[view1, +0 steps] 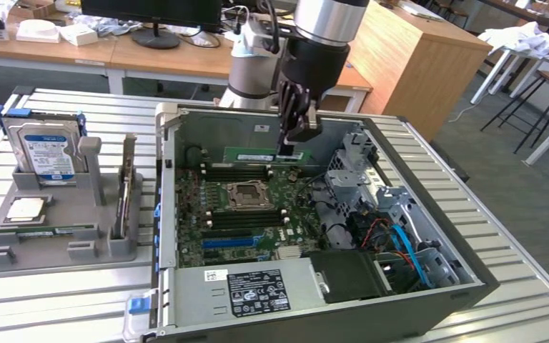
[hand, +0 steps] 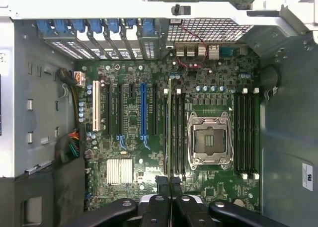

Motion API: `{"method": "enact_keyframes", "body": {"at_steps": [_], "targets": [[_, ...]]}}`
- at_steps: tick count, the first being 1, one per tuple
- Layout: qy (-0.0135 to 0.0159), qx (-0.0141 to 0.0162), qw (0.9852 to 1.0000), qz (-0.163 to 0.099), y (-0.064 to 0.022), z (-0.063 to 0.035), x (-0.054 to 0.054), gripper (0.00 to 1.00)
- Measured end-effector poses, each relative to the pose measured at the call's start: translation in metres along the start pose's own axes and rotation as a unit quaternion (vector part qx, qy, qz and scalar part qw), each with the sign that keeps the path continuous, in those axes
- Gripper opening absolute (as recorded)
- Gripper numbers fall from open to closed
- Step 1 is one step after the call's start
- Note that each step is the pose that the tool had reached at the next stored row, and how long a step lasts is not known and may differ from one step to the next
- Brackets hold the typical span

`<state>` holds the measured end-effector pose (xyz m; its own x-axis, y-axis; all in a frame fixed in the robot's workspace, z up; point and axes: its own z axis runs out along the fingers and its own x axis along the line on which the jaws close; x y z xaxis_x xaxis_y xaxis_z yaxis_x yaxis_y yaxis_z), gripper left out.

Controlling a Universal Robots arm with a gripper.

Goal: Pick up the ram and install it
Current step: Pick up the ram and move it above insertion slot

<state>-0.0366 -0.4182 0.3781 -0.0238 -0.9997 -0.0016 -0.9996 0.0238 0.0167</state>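
Gripper [hand: 169, 183] clamps the ram [view1: 260, 154] edge-down, its long axis parallel to the memory slots [hand: 179, 132] just beneath.

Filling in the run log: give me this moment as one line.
gripper: shut on ram | ram: inside open computer case, above motherboard | seated: cannot tell

Universal Robots arm [view1: 330, 18]: silver-grey cylindrical links, pale grey joint housing [view1: 246, 50], black wrist section. Gripper [view1: 292, 150]: glossy black linkage bars, silver pivot screws [hand: 125, 203].
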Motion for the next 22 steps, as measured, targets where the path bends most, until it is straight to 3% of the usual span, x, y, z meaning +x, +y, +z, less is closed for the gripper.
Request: {"method": "enact_keyframes", "body": {"at_steps": [16, 22], "targets": [[0.0000, 0.0000, 1.0000, 0.000, -0.0004, 0.0250, 0.000, 0.12], [0.0000, 0.0000, 1.0000, 0.000, -0.0004, 0.0268, 0.000, 0.12]]}}
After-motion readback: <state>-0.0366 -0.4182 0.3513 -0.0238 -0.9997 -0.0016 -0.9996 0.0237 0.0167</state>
